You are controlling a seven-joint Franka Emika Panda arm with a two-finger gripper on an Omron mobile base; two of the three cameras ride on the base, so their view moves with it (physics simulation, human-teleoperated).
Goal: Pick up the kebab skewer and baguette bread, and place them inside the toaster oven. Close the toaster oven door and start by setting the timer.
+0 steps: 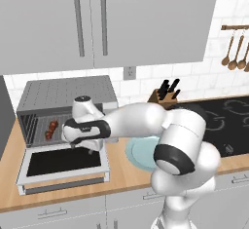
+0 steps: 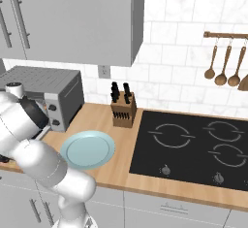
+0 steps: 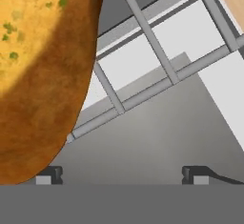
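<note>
Close before the gripper (image 3: pixel 122 174), the baguette bread (image 3: pixel 40 70) looms golden-brown — crust matte, its paler yellow top flecked green — lying on the toaster oven (image 1: pixel 65 94)'s thin grey wire rack (image 3: pixel 157 56); fingertips stand apart, gripping nothing; beyond the hand, the kebab skewer (image 1: pixel 51 129)'s dark red chunks rest inside; the toaster oven door (image 1: pixel 63 163) hangs open below — dark glass, silver frame.

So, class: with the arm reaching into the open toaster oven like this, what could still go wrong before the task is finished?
1. In the hand view the baguette bread lies beside the gripper at the wire rack; backing out may nudge it.
2. The kebab skewer sits close by on the rack and could be knocked.
3. The toaster oven door hangs open beneath the arm; a low retreat might hit it.
</note>
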